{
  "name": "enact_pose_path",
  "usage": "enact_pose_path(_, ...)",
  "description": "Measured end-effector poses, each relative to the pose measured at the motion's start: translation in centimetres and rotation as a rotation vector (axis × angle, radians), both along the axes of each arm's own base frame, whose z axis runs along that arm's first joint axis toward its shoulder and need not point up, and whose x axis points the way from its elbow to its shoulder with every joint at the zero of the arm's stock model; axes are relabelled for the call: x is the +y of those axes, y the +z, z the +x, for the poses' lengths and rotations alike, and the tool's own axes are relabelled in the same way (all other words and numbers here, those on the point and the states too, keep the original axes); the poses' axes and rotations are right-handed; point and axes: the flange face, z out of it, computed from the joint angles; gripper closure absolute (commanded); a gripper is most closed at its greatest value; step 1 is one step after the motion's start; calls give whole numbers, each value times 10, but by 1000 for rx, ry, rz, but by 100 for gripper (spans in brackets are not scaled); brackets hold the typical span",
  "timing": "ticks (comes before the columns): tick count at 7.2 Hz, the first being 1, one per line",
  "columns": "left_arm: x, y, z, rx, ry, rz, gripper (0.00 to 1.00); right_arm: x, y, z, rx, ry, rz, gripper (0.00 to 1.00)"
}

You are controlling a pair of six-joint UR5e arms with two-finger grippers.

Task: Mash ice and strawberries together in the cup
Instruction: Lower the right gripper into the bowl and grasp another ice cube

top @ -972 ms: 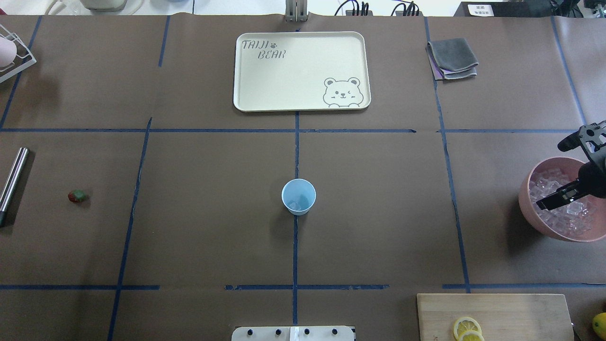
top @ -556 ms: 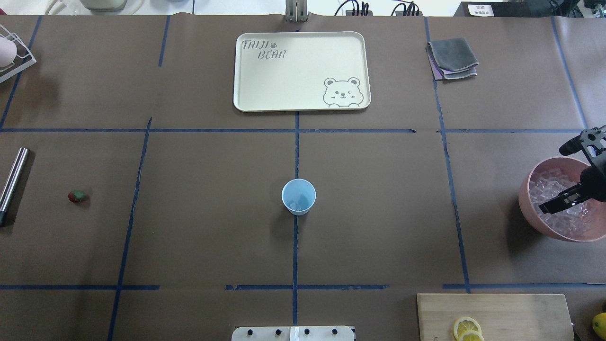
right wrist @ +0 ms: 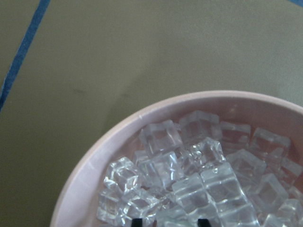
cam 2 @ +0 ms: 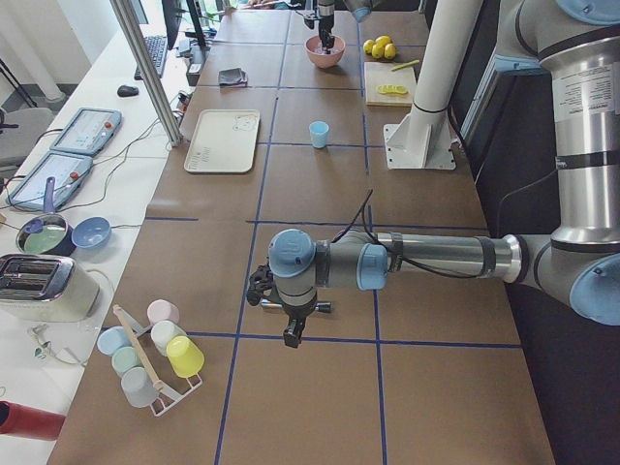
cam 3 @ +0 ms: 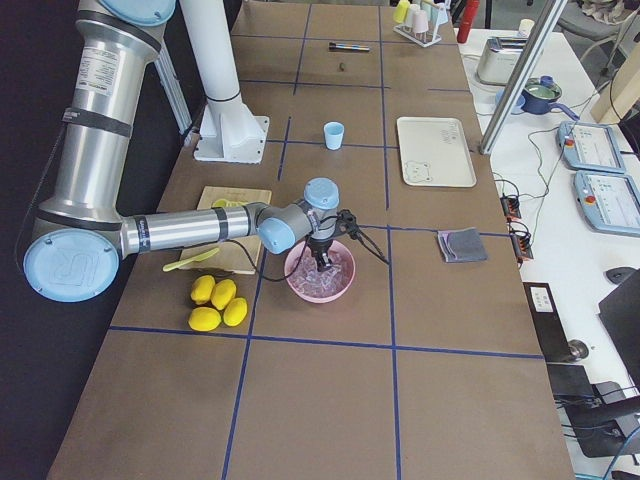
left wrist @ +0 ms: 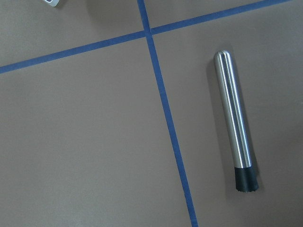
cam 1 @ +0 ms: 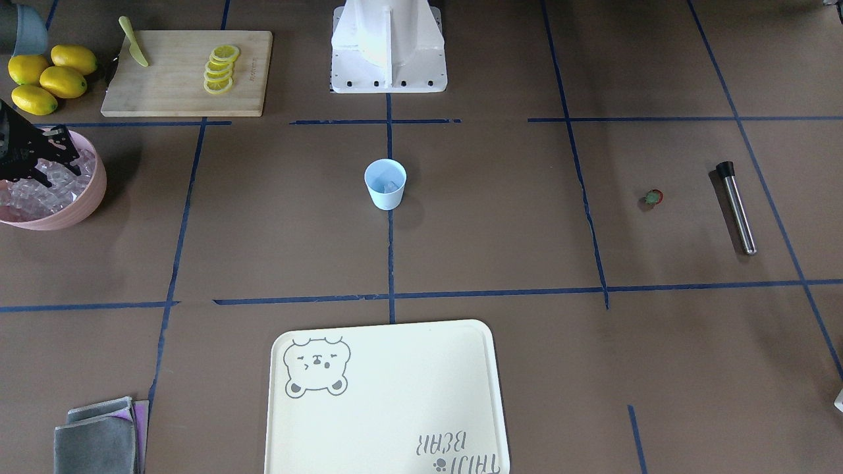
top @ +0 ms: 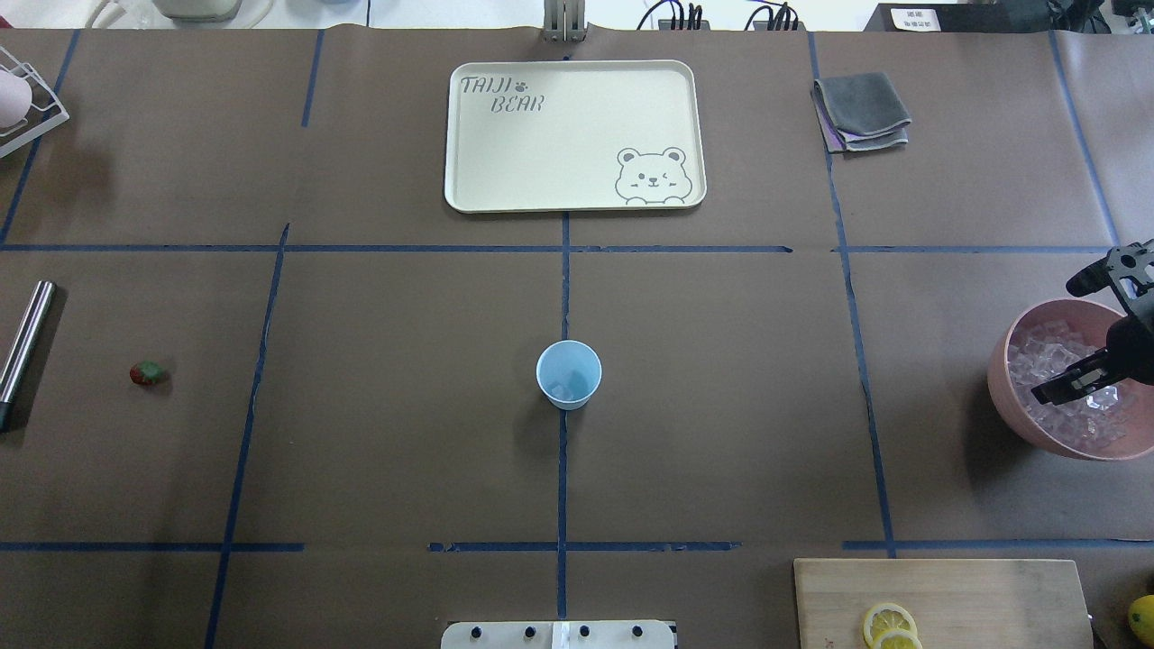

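Observation:
The light blue cup (top: 568, 374) stands upright at the table's middle, with a piece of ice at its bottom (top: 563, 390). It also shows in the front view (cam 1: 385, 184). The strawberry (top: 147, 373) lies far left, next to a steel muddler (top: 25, 342). My right gripper (top: 1046, 390) is down in the pink bowl (top: 1001, 379) among the ice cubes (right wrist: 203, 184). Its fingertips (right wrist: 203, 221) are apart at the cubes and hold nothing that I can see. My left gripper (cam 2: 291, 334) shows only in the left side view, above the muddler (left wrist: 233, 125); I cannot tell its state.
A cream tray (top: 469, 194) lies at the far middle and folded grey cloths (top: 861, 110) at the far right. A cutting board (cam 1: 164, 99) with lemon slices (cam 1: 219, 68), a green knife (cam 1: 134, 42) and whole lemons (cam 1: 49, 79) sit near the bowl. A cup rack (cam 2: 155, 358) stands past the left arm.
My right gripper has shifted a little to the right and sunk lower into the ice bowl. The cup, strawberry and muddler have not moved.

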Motion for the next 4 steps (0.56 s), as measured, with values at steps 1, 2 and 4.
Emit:
enact_pose_path(1,0,0,0,0,0,1,0,-1,-1,0,-2,1,3,89)
enact_pose_path(2,0,-1,0,0,0,1,0,-2,-4,1,-6,3,8,90)
enact_pose_path(4,0,-1,0,0,0,2,0,-8,-16,11,-20,32,21,90)
